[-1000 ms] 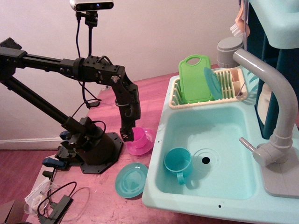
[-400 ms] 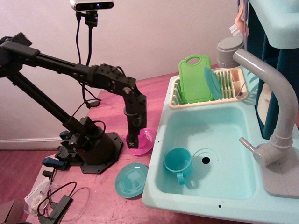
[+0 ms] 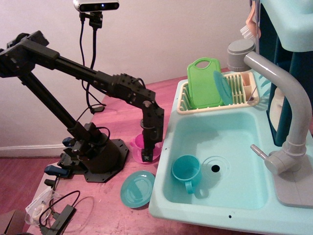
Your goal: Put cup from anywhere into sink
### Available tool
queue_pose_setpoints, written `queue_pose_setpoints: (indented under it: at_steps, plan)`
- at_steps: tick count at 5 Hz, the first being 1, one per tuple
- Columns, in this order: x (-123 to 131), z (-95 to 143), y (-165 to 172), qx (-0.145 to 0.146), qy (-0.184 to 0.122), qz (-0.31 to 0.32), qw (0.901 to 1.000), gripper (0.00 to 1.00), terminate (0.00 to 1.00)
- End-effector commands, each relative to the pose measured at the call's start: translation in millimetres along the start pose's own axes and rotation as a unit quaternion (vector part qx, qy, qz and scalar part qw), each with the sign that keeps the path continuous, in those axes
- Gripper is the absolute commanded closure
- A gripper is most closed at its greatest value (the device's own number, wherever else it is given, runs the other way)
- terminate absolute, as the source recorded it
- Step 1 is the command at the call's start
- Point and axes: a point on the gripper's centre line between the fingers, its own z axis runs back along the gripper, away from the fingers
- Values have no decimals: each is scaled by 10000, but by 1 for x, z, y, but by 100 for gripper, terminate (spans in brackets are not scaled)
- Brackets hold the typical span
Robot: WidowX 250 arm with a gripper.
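Since the earlier frames, the arm has extended right and down, carrying the hand from the left side of the saucer to a point over its right half, close to the sink wall.

Camera view: the hand points straight down with its tip at the saucer. The cup shows only as a pink patch at the left edge of the hand, on or just above the saucer. Whether the fingers pinch the cup or stand spread cannot be determined; the arm body hides the gap.

The sink lies directly right of the hand, and its rim stands higher than the saucer. The coming move therefore likely requires a lift, then travel right. A teal mug occupies the basin near the drain.
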Motion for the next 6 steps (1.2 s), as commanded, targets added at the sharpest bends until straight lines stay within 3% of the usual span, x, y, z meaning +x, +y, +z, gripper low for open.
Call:
queue_pose_setpoints:
  at_steps: [1,2,5,6]
  plan:
    - [7,6,-4,25,-189,-131,9997,100,0]
    - [6,18,-2,171,-255,-164,9994,100,0]
    - [8,13,-8,247,-176,-508,9982,100,0]
    - [-13,49,7,355,-202,-392,9984,100,0]
